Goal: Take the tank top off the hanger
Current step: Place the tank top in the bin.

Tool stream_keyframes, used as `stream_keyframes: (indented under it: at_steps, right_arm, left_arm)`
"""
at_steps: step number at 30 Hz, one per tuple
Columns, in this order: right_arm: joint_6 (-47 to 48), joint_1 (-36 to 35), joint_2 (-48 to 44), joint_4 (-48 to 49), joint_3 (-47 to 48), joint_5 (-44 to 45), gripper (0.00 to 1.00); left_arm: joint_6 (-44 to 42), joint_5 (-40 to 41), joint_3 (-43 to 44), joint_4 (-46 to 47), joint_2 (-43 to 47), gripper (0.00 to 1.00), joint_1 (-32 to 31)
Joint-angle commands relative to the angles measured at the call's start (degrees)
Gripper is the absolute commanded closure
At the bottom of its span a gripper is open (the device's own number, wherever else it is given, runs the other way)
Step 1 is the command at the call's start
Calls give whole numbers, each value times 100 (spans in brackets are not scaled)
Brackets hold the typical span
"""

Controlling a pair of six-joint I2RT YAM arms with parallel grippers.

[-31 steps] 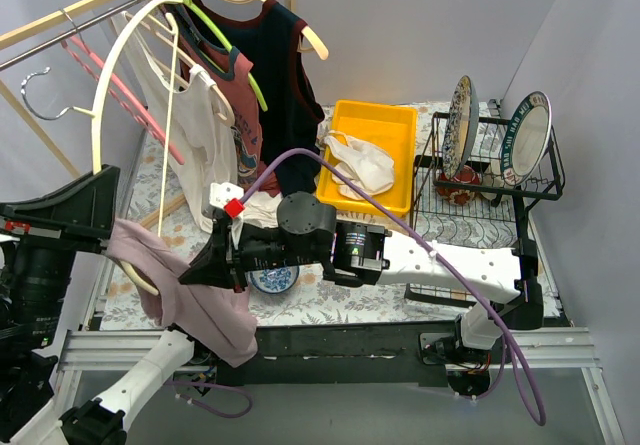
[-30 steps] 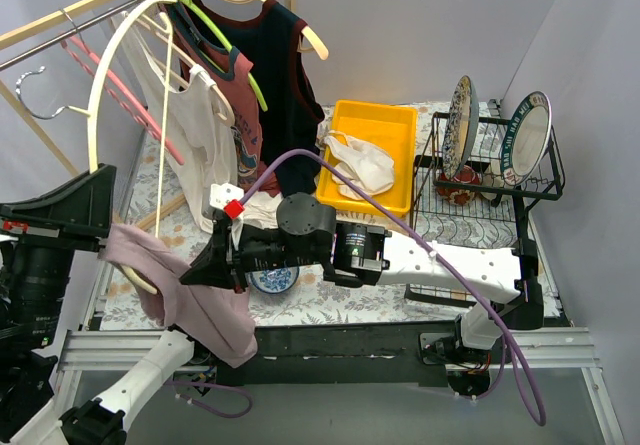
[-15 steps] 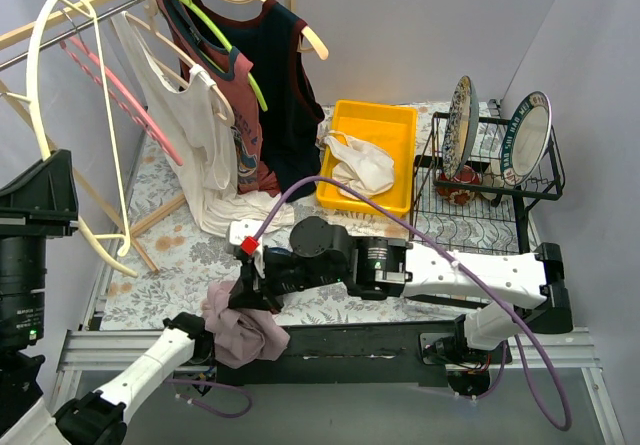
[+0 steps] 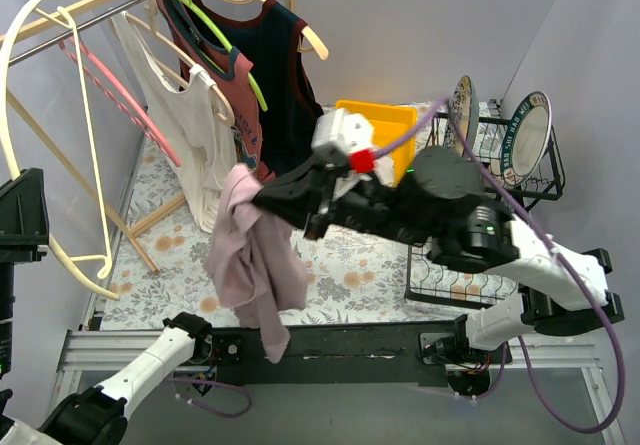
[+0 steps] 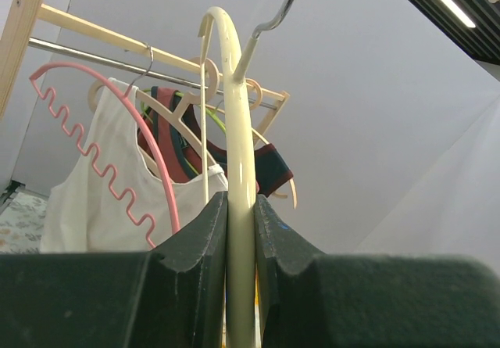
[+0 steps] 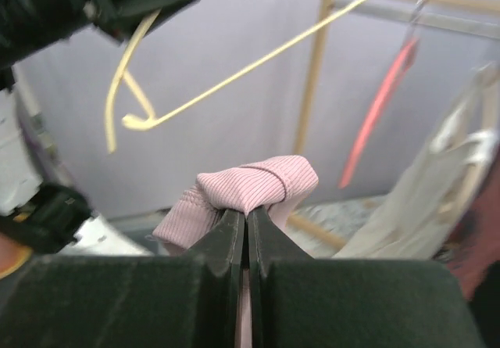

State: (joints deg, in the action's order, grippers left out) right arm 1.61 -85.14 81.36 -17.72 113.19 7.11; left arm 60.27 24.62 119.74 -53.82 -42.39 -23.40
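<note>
Top view: your right gripper (image 4: 258, 197), centre of frame, is pinched tight on the pink tank top (image 4: 250, 265), which hangs limp below it, left of centre. Left wrist view: your left gripper (image 5: 240, 231), nearly closed, clamps the bare cream hanger (image 5: 237, 129) upright at centre frame. Right wrist view: jaws shut on a folded pink strap, lower centre; hanger at upper left, apart from the garment

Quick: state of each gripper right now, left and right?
Left gripper: closed on the cream hanger.
Right gripper: closed on the pink tank top.
</note>
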Motion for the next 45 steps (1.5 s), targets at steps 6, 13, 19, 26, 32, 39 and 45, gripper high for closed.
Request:
stream_keyframes:
  at_steps: [6,13,19,26,32,39,45]
  right_arm:
    - [3476,217,-447,2614,-140,2495,99]
    - [3777,1771,643,1833,1328,2294,99]
    - [3339,3318,522,2289,496,2066,99]
    - [2476,4812,643,2167,239,1390,99]
    - [1994,5279,969,1868,73,1100,99]
    - [1431,5324,934,2018,-894,510,99]
    - [1124,5350,1180,2044,-1071,519,99]
  left_arm:
    - [248,-282,181,-155,-6,100,-24]
    - [397,-423,216,-138,64,100,-16]
    - [415,-467,418,-208,99,100,-16]
    - [266,-318,567,-295,65,100,-16]
    - [257,-309,542,-287,56,100,-16]
    - [213,-282,559,-252,56,100,-16]
    - [231,-274,506,-260,73,100,-33]
